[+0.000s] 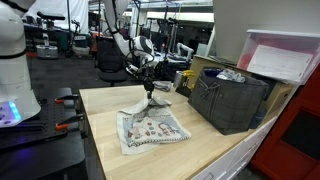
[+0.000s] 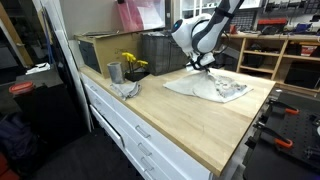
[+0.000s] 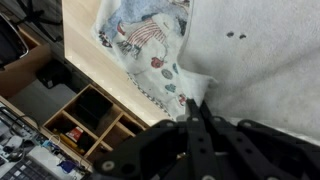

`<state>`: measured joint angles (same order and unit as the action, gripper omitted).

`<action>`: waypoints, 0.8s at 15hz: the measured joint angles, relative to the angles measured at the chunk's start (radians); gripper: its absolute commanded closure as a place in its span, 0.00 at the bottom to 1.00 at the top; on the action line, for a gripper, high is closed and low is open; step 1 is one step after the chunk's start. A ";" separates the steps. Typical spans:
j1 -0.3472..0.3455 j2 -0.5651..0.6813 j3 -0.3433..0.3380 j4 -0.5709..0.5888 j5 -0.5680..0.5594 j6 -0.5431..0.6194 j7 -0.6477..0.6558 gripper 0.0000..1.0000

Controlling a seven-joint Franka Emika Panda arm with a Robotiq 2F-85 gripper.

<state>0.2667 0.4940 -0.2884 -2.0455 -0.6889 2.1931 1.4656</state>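
Arm reaches over the table [image 1: 215, 150] from the left in an exterior view. In an exterior view the white forearm [image 2: 222, 14] comes down from the top of the frame, the wrist bends over, and the gripper [image 2: 204, 70] points down at a slant toward the tabletop. The gripper [image 1: 150, 91] sits some way above the wood, near the table's far edge. Jaws are drawn in narrow and pinch a fold of the printed cloth [image 1: 152, 127]. In the wrist view the dark fingers [image 3: 193, 122] meet on a raised ridge of the cloth [image 3: 150, 40], with fabric bunched up between them. The cloth is on the table, mostly flat and spread toward the near side in that exterior view. Its edge under the gripper is pulled up into a small peak, while the rest touches the wood. In both exterior views the cloth [image 2: 215, 88] is white with small coloured prints and somewhat wrinkled. A black crate [image 1: 232, 100] stands on the table beside the cloth, apart from it, and a white lidded box [image 1: 285, 55] is behind the crate. In an exterior view a grey cup [image 2: 114, 72], yellow flowers [image 2: 132, 62] and a crumpled grey rag [image 2: 126, 88] sit at the table end, well apart from the gripper. The wrist view shows the table edge [image 3: 85, 40] and open shelving [image 3: 90, 118] beyond it.
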 measured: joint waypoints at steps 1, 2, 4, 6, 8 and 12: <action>-0.007 -0.003 0.013 0.000 0.000 -0.014 0.024 0.99; -0.016 -0.004 0.024 -0.001 0.000 -0.027 0.045 0.99; -0.042 -0.005 0.036 -0.008 0.001 -0.042 0.074 0.99; -0.074 -0.005 0.041 -0.020 0.001 -0.050 0.092 0.99; -0.106 -0.005 0.041 -0.031 0.001 -0.056 0.098 0.99; -0.150 -0.006 0.041 -0.048 0.001 -0.078 0.128 0.97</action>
<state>0.1165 0.4879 -0.2471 -2.0930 -0.6877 2.1151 1.5939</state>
